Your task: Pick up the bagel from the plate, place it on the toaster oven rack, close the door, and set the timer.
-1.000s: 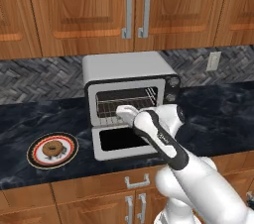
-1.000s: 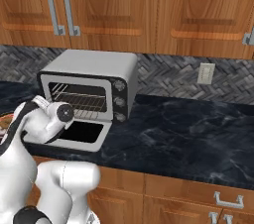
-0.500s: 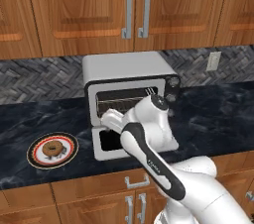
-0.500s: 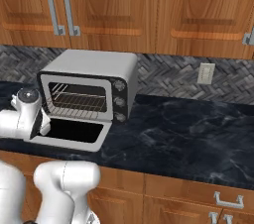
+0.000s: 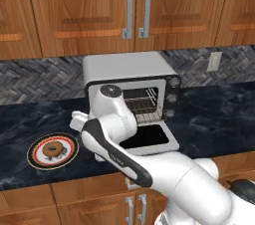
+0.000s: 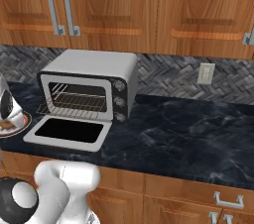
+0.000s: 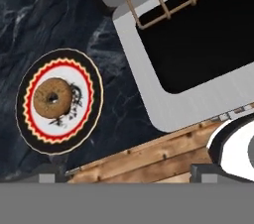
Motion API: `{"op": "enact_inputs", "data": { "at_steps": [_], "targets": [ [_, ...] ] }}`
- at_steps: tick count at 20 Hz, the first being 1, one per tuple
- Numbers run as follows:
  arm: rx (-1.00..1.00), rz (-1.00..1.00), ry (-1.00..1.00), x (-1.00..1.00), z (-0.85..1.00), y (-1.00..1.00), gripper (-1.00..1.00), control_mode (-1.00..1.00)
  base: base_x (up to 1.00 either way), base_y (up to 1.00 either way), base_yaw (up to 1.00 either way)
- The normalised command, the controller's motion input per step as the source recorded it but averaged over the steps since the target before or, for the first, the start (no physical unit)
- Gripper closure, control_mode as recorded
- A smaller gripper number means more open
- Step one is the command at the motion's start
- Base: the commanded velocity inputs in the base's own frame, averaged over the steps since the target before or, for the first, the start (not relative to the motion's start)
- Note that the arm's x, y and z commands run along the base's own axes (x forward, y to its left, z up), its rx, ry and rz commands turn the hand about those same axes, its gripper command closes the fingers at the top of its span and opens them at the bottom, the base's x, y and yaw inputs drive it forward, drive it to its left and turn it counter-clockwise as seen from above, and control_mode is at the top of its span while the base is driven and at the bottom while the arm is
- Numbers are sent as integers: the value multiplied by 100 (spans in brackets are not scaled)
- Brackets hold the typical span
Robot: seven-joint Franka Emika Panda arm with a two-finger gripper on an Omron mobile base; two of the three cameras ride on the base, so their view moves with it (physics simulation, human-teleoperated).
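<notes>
The bagel [image 7: 52,98] lies on the plate [image 7: 30,134], off-centre toward its upper left in the hand view. From the left base view, the bagel [image 5: 51,149] and plate [image 5: 69,145] sit on the dark counter left of the toaster oven. My gripper [image 7: 130,174] is open, its two dark tips far apart with nothing between them. It hovers high above the counter's front edge, between the plate and the door [image 7: 149,94]. The door [image 5: 172,142] lies folded down flat. The toaster oven rack [image 6: 79,100] spans the open cavity and is bare.
The silver toaster oven [image 6: 94,64] has three knobs [image 6: 119,101] down its right side. Wooden cabinets hang above and run below the counter. A wall outlet [image 6: 206,73] sits on the herringbone backsplash. The dark marble counter [image 6: 188,129] stretches right of the oven.
My arm has swung left from the oven's mouth to above the counter edge beside the plate. The jaws have opened a little wider.
</notes>
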Motion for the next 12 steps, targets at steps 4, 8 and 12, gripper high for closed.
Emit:
{"op": "enact_inputs", "data": {
  "at_steps": [4, 8, 12],
  "targets": [
    [-31, 0, 5, 0, 0, 77, -100, -100, 0, 0, 0],
    [-33, 0, 2, 0, -3, 72, -100, -100, 0, 0, 0],
    [-34, 0, 11, 3, 0, 64, -100, -100, 0, 0, 0]
  ]
}}
